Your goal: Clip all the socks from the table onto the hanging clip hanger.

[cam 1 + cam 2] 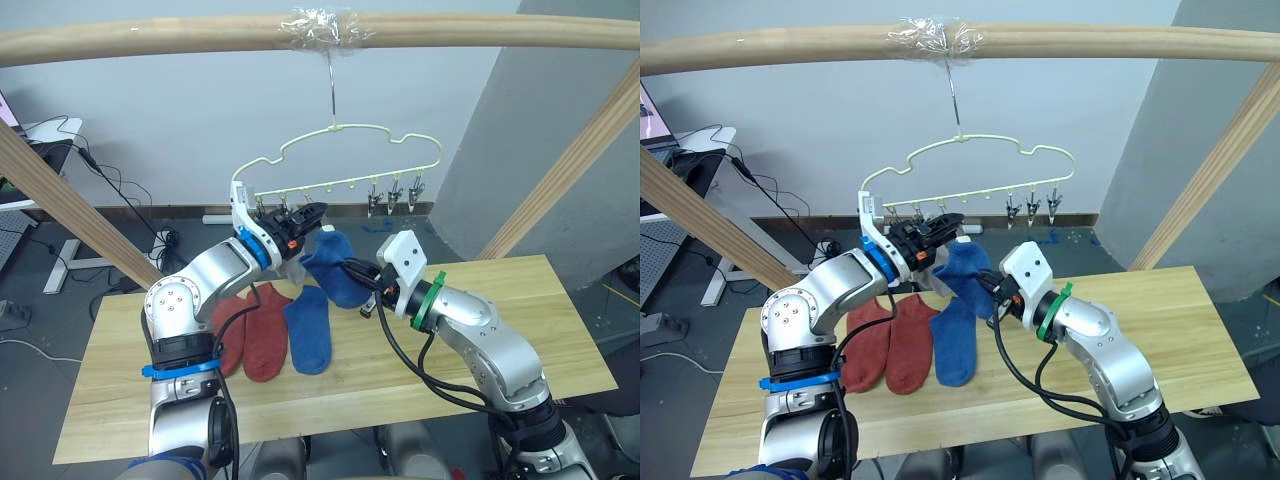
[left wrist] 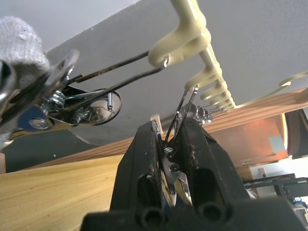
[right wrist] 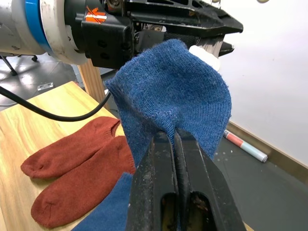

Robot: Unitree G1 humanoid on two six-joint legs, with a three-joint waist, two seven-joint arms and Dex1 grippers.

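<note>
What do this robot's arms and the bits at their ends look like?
Both arms are rounded silver metal shells with black joints and loose black cables. The left arm has a blue ring at the wrist, a blue band lower down and an orange sticker by the left tool. The right arm has a green wrist ring and a white box. Each tool, like the right tool, has two chunky black fingers.

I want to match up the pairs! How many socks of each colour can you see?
Rust-red socks: 2, both on the table
Blue socks: 2, one on the table, one held in the right gripper
Light grey sock: 1 that I can make out, in a clip on the hanger
Total: 5
</note>
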